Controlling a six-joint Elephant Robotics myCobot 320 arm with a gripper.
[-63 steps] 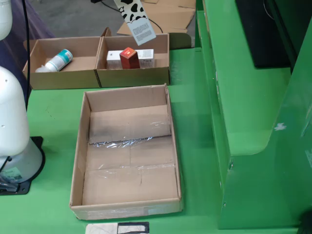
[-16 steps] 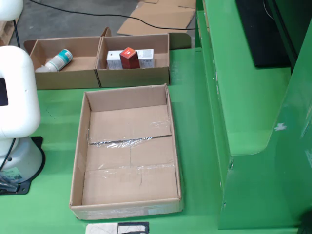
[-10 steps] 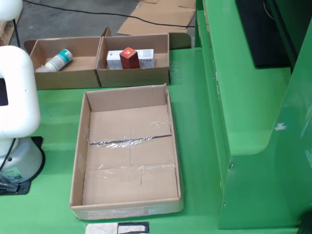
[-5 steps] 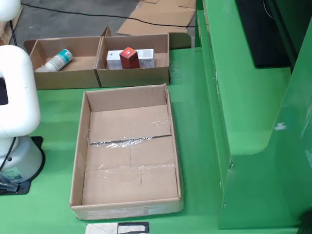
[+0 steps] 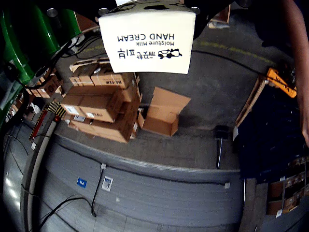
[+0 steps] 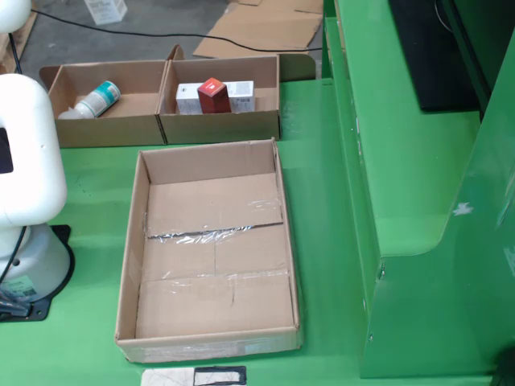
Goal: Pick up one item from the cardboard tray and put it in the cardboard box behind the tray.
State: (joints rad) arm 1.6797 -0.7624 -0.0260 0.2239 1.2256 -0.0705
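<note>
In the gripper-mounted view we see a white hand cream box (image 5: 147, 41) filling the twelve o'clock part of the frame, its print "Moisture Milk HAND CREAM" reading upside down. It sits right at the camera's top edge, where dark parts of the gripper (image 5: 145, 6) peek out above it, so the box appears to be carried; the jaws themselves are hidden behind it and we cannot tell how wide they stand. Below, at about nine o'clock from centre, lies a stack of brown cartons (image 5: 99, 104), with an open carton (image 5: 164, 112) just beside it at centre, all on a dark floor.

In the fixed view the cardboard tray (image 6: 133, 241) lies at centre with nothing in it. At twelve o'clock from it stand two cardboard boxes side by side and touching. The left box (image 6: 105, 129) holds a white bottle (image 6: 98, 99) lying on its side; the right box (image 6: 221, 125) holds a red carton (image 6: 213, 95) in front of a white carton (image 6: 241, 94). At eleven o'clock, at the frame's top edge, a small pale item (image 6: 106, 10) shows over the floor. The white arm body (image 6: 28, 153) stands at nine o'clock.
</note>
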